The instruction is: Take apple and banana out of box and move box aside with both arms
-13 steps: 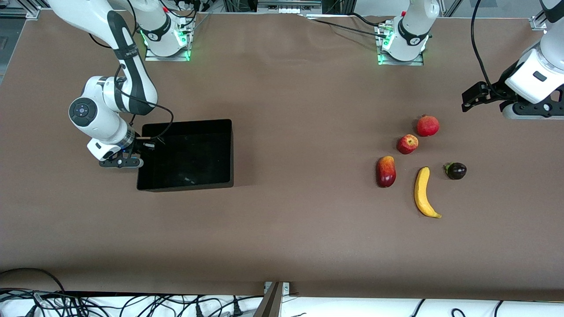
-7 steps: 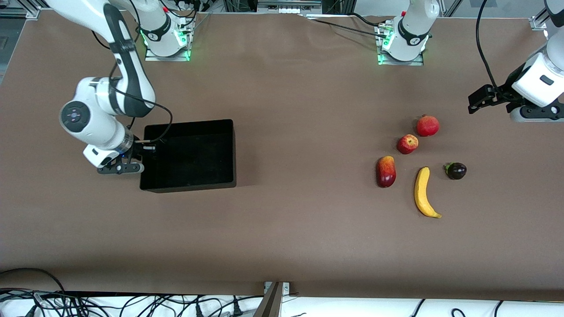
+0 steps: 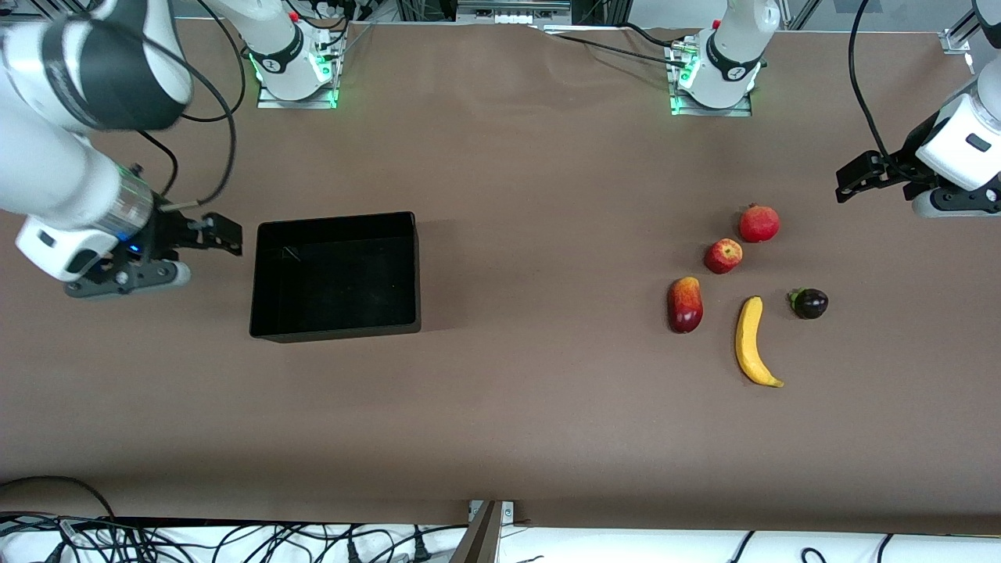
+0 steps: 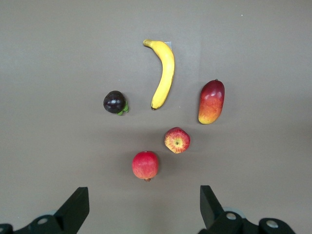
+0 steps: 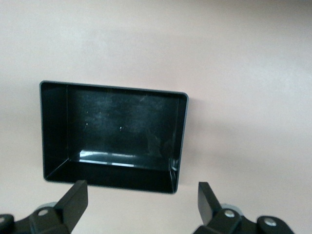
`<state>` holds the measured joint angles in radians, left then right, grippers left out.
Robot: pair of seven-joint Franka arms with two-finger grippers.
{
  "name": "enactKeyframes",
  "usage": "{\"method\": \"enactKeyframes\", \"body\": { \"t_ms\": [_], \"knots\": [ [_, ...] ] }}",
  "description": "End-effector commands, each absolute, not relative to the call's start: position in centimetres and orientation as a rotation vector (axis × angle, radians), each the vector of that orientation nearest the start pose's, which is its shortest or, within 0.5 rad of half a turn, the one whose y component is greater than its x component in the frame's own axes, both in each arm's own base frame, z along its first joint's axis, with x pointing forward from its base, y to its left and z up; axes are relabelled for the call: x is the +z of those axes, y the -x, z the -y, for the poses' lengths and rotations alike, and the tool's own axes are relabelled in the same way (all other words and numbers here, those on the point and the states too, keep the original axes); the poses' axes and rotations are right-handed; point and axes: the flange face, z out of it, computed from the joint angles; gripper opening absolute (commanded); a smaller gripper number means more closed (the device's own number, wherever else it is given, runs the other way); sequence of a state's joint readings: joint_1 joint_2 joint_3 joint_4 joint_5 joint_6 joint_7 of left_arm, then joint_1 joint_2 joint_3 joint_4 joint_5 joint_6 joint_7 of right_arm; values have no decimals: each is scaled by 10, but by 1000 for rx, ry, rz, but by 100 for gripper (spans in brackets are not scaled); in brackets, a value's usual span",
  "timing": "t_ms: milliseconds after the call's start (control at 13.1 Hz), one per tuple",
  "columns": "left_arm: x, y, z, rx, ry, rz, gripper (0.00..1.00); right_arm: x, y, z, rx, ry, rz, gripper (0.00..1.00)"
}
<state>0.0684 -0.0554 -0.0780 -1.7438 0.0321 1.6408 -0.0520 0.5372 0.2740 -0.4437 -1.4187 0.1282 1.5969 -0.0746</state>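
The right end effector had just let go of the box and drawn up and away toward the right arm's end of the table, its fingers spread wide and holding nothing. The black box sat empty on the table just beside it, a touch nearer the table's middle than a second earlier. The left end effector, also wide open and empty, waited in the air over the left arm's end of the table. Below and close to it lay the pomegranate, then the apple just beside that, the dark round fruit, the mango-like fruit and, farthest out, the banana. With both fruits out and the box set well apart from them, the job looked essentially finished.
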Motion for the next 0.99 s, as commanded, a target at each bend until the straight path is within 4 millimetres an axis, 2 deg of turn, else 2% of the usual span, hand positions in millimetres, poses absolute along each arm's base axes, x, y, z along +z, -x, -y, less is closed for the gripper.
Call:
{"method": "enactKeyframes", "body": {
  "t_ms": [0,152,380,609,913],
  "knots": [
    [584,-542,1,83,3083,56,100,572,-602,-96,152,3104,233,100],
    [584,-542,1,83,3083,56,100,589,-579,-72,138,3078,174,100],
    [585,-542,2,80,3083,54,100,592,-545,-45,93,3051,157,100],
    [585,-542,2,80,3083,51,100,588,-537,-43,64,3073,166,100],
    [585,-543,3,80,3083,49,100,593,-536,-56,47,3110,197,100]
  ]
}}
